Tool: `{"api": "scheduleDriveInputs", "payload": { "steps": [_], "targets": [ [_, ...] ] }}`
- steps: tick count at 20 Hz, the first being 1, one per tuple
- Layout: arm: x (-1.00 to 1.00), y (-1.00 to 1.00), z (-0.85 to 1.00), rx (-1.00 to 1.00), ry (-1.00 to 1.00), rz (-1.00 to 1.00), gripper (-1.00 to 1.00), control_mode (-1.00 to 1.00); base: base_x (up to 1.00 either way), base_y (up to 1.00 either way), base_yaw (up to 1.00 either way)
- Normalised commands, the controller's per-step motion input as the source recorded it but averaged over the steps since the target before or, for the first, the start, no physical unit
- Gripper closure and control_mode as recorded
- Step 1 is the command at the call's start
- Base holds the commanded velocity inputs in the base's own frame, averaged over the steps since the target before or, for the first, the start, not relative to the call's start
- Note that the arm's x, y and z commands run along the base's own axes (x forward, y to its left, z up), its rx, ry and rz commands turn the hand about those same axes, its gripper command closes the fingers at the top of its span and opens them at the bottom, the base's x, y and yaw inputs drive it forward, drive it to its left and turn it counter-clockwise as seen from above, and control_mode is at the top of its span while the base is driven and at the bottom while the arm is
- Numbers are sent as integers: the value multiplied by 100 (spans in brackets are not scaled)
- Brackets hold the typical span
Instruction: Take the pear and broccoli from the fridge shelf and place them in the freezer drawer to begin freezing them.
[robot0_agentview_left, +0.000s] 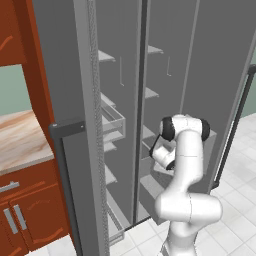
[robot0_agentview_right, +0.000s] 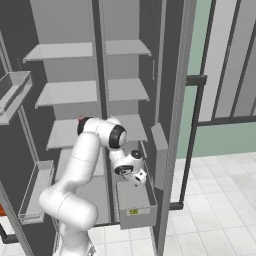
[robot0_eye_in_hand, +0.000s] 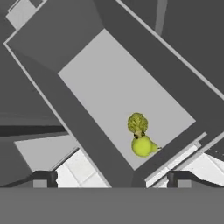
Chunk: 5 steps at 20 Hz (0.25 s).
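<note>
My pincer (robot0_eye_in_hand: 109, 177) is spread wide and grasps nothing — in the hand view its two dark fingertips (robot0_eye_in_hand: 43, 177) stand far apart at the bottom, with bare space between them. It hangs above the drawer (robot0_eye_in_hand: 109, 94) and looks down into it. In the right base view I see the hand (robot0_agentview_right: 134, 172) just over the drawer's front end, pointing down, with the drawer (robot0_agentview_right: 134, 202) pulled out below it toward the floor tiles.

Inside the drawer, on its pale grey floor, the pear (robot0_eye_in_hand: 142, 145) and the broccoli (robot0_eye_in_hand: 137, 123) lie together, touching or very nearly so. They sit close to one end wall of the drawer, nearer one corner than the middle — the rest of the floor is bare. The broccoli lies on the side toward the drawer's middle, the pear on the side toward the end wall. Both rest well apart from my fingertips.

Around the drawer I see the fridge's grey shelves (robot0_agentview_right: 92, 91) stacked above it, and a small red thing (robot0_agentview_right: 81, 119) at the back of the shelf behind my arm. In the left base view the open door (robot0_agentview_left: 82, 125) stands beside my arm (robot0_agentview_left: 187, 165), with a wooden cabinet (robot0_agentview_left: 25, 200) beyond it.
</note>
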Motion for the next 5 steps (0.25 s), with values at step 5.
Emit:
{"api": "scheduleDriveInputs", "payload": {
  "steps": [5],
  "targets": [
    [-38,8,61,0,0,0,-100,-100,0,0,0]
  ]
}}
